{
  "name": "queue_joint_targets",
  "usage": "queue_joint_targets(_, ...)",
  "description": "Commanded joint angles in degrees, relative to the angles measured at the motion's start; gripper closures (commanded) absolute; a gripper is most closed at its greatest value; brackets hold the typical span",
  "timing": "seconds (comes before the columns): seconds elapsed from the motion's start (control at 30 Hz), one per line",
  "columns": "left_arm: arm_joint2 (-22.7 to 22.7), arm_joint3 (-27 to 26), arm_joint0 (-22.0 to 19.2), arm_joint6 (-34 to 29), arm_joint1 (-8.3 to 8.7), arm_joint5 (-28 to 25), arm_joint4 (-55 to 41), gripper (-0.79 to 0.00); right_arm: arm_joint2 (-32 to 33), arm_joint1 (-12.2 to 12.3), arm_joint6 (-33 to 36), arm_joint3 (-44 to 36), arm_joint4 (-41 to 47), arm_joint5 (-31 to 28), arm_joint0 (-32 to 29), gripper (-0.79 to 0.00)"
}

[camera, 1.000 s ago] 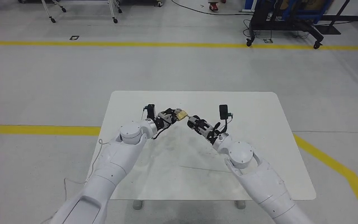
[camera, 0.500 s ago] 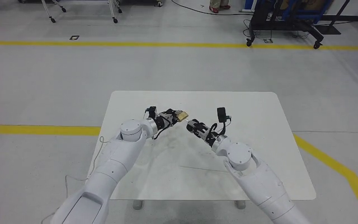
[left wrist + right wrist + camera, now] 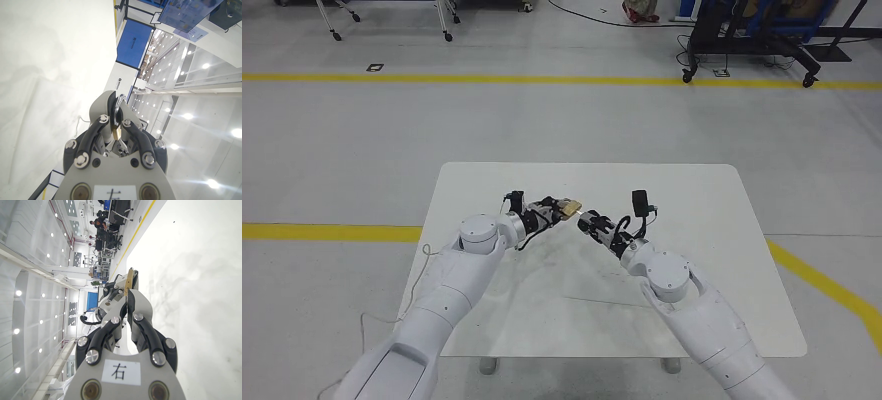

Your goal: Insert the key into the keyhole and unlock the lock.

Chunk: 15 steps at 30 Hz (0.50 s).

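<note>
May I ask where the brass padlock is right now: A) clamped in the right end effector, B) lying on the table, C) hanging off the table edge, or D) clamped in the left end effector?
D: the left end effector has the padlock clamped in it in its own wrist view, shackle protruding.

The brass padlock was mostly buried between the left gripper's grey fingers — only a sliver and the shackle tip peeked out. From above the keyhole was too tiny to read, and the right gripper's black pads covered the key.
</note>
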Motion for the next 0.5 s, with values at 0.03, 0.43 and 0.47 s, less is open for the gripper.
queue_joint_targets(0.03, 0.15, -0.25, 0.29, 0.07, -0.09, -0.1, 0.4, 0.0, 0.01, -0.11, -0.08, 0.01, -0.2, 0.21, 0.02, 0.0)
queue_joint_targets(0.43, 0.59, -1.42, 0.72, 0.21, -0.08, -2.08, 4.29, 0.0, -0.1, -0.52, -0.5, 0.02, -1.72, 1.52, 0.02, 0.0)
queue_joint_targets(0.47, 0.69, -1.68, 0.86, -0.02, -0.08, -2.4, 4.63, 0.0, -0.11, -0.54, -0.46, 0.0, -2.0, 1.62, 0.05, 0.0)
